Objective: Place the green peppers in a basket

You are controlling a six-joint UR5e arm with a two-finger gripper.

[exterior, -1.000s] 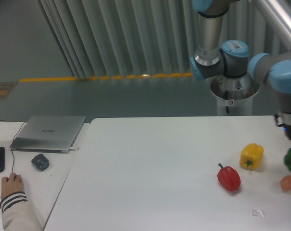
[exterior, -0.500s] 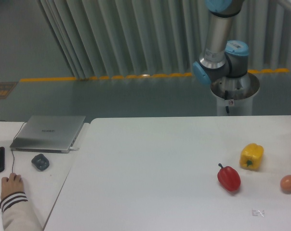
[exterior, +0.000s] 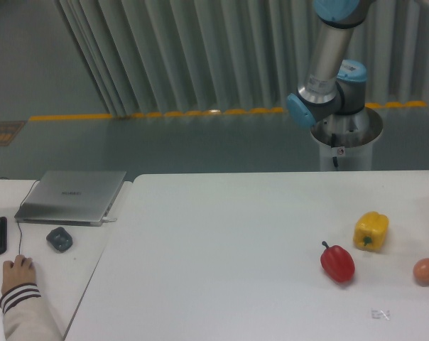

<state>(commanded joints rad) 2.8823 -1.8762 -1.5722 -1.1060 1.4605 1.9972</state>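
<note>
Jaws are out of frame now, so you can't tell their state. The green pepper left with them off the right edge a second ago; no basket in view. Arm [exterior: 328, 64] far right; red pepper [exterior: 338, 262], yellow pepper [exterior: 371, 230] remain on desk [exterior: 221, 249].

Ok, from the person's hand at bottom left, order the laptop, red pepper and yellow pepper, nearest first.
From the hand:
1. laptop, on the left side table, just behind the hand.
2. red pepper, right of centre.
3. yellow pepper, farther right and back.
</note>
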